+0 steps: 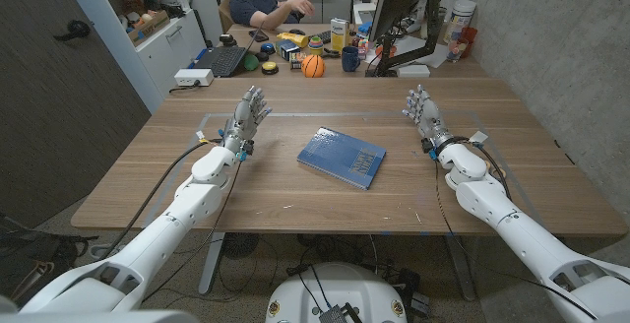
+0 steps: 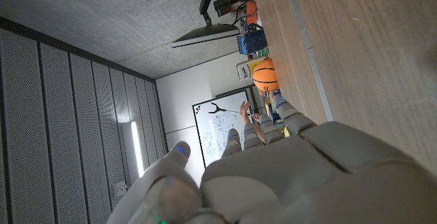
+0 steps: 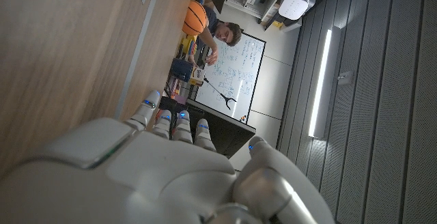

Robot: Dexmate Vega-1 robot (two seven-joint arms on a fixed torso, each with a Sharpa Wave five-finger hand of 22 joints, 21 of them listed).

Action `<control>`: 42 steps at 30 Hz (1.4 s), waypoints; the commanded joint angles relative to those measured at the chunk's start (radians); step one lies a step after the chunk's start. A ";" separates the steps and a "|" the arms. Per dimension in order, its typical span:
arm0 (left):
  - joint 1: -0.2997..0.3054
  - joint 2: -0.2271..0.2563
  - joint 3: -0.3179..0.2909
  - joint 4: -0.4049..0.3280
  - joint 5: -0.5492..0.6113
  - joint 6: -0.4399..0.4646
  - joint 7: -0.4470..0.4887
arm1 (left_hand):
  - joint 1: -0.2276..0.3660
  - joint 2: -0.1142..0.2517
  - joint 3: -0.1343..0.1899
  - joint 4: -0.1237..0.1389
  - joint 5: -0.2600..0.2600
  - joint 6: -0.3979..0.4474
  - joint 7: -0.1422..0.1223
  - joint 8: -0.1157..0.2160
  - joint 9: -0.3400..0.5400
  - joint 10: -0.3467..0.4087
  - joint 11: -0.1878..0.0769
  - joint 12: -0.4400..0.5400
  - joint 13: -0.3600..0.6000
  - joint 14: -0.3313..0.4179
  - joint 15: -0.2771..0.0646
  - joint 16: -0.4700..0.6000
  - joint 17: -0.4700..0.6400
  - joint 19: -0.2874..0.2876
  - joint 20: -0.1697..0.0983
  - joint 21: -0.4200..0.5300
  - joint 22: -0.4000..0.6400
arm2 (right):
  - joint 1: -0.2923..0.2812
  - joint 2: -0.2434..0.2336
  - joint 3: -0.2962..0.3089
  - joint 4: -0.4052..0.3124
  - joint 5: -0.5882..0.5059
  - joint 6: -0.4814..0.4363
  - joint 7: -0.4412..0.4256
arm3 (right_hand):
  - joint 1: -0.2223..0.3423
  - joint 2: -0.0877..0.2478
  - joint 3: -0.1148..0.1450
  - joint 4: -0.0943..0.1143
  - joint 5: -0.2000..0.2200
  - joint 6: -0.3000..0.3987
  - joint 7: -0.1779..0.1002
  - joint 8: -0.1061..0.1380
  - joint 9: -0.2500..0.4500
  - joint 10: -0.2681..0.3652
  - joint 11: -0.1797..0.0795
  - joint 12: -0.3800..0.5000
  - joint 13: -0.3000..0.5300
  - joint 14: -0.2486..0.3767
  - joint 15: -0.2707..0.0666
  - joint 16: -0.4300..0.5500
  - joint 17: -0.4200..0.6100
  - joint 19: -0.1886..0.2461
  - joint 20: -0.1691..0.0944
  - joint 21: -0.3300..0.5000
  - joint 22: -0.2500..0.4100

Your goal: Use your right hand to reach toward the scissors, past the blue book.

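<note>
Both hands apparently empty, book (image 1: 342,157) between.

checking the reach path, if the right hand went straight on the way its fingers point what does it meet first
Probably nothing on the wooden table: the right hand points at its far edge over bare wood, with the book off to its side. Beyond lies desk clutter near the monitor; depth is unclear.
</note>
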 commanded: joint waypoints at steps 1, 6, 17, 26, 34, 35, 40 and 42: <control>0.011 -0.089 -0.110 0.018 0.100 0.041 -0.070 | 0.002 0.033 0.004 0.000 0.005 -0.006 0.003 0.007 0.003 -0.010 -0.002 0.006 0.001 -0.009 0.000 0.006 0.005 0.009 0.000 0.006 0.003 | -0.008 0.062 0.079 -0.001 -0.073 -0.023 0.044 | 0.001 0.042 0.005 0.000 0.006 -0.007 -0.001 0.006 0.005 0.001 0.005 0.006 0.003 -0.008 0.001 0.006 0.004 -0.006 0.000 0.006 0.005; 0.017 -0.124 -0.152 0.017 0.137 0.056 -0.095 | 0.002 0.033 0.002 0.000 0.005 -0.007 0.002 0.007 0.003 -0.010 -0.002 0.006 0.001 -0.009 0.000 0.006 0.005 0.008 0.000 0.005 0.003 | -0.015 0.077 0.106 -0.016 -0.099 -0.016 0.062 | 0.002 0.042 0.004 0.000 0.006 -0.007 -0.001 0.006 0.005 0.000 0.005 0.006 0.003 -0.007 0.002 0.005 0.004 -0.005 0.001 0.005 0.005; 0.032 -0.177 -0.218 0.007 0.198 0.080 -0.132 | 0.002 0.034 0.000 0.000 0.006 -0.007 0.002 0.007 0.003 -0.010 -0.001 0.006 0.001 -0.009 0.000 0.006 0.005 0.008 0.002 0.005 0.003 | -0.038 0.097 0.155 -0.065 -0.161 0.072 0.074 | 0.010 0.036 0.000 -0.008 0.007 -0.001 -0.004 0.008 0.005 0.011 0.005 0.010 0.003 0.019 0.003 0.010 0.002 0.026 0.009 0.006 0.005; 0.039 -0.205 -0.252 0.001 0.231 0.092 -0.154 | 0.002 0.034 -0.002 0.000 0.006 -0.007 0.003 0.007 0.003 -0.010 -0.001 0.006 0.001 -0.008 0.000 0.006 0.005 0.008 0.003 0.005 0.003 | -0.055 0.103 0.182 -0.103 -0.316 0.186 -0.031 | 0.028 0.020 -0.005 -0.024 0.009 0.022 -0.022 0.014 0.004 0.033 -0.013 0.015 0.003 0.054 0.003 0.013 -0.001 0.055 0.013 0.002 0.003; 0.038 -0.221 -0.274 0.003 0.252 0.099 -0.169 | 0.002 0.034 -0.004 0.000 0.007 -0.008 0.002 0.007 0.003 -0.011 -0.003 0.006 0.001 -0.008 0.001 0.006 0.005 0.009 0.003 0.005 0.003 | -0.085 0.100 0.217 -0.151 -0.488 0.246 -0.179 | 0.039 0.004 -0.012 -0.036 0.010 0.046 -0.032 0.020 0.004 0.049 -0.029 0.017 0.002 0.077 0.001 0.015 -0.003 0.068 0.019 -0.005 0.003; 0.037 -0.223 -0.276 0.004 0.254 0.099 -0.171 | 0.002 0.034 -0.005 0.000 0.007 -0.007 0.002 0.007 0.003 -0.011 -0.003 0.006 0.001 -0.007 0.000 0.006 0.005 0.008 0.003 0.005 0.003 | -0.089 0.099 0.221 -0.157 -0.514 0.252 -0.199 | 0.040 0.002 -0.012 -0.037 0.010 0.047 -0.033 0.020 0.003 0.050 -0.028 0.017 0.002 0.077 0.000 0.014 -0.003 0.069 0.020 -0.006 0.003; 0.033 -0.232 -0.284 0.009 0.263 0.102 -0.181 | 0.002 0.034 -0.006 0.000 0.007 -0.007 0.001 0.007 0.003 -0.011 -0.003 0.006 0.001 -0.008 0.000 0.006 0.005 0.009 0.003 0.005 0.003 | -0.114 0.092 0.246 -0.202 -0.661 0.245 -0.316 | 0.047 -0.007 -0.016 -0.043 0.010 0.063 -0.042 0.023 0.003 0.056 -0.032 0.017 0.002 0.081 -0.003 0.011 -0.003 0.069 0.028 -0.014 0.002; 0.032 -0.234 -0.286 0.011 0.267 0.102 -0.185 | 0.002 0.034 -0.006 0.000 0.008 -0.007 0.002 0.007 0.003 -0.011 -0.003 0.006 0.001 -0.008 0.000 0.006 0.005 0.008 0.004 0.005 0.003 | -0.124 0.088 0.254 -0.221 -0.717 0.231 -0.359 | 0.049 -0.009 -0.016 -0.046 0.010 0.064 -0.043 0.022 0.003 0.057 -0.036 0.017 0.001 0.082 -0.004 0.010 -0.004 0.068 0.030 -0.016 0.001</control>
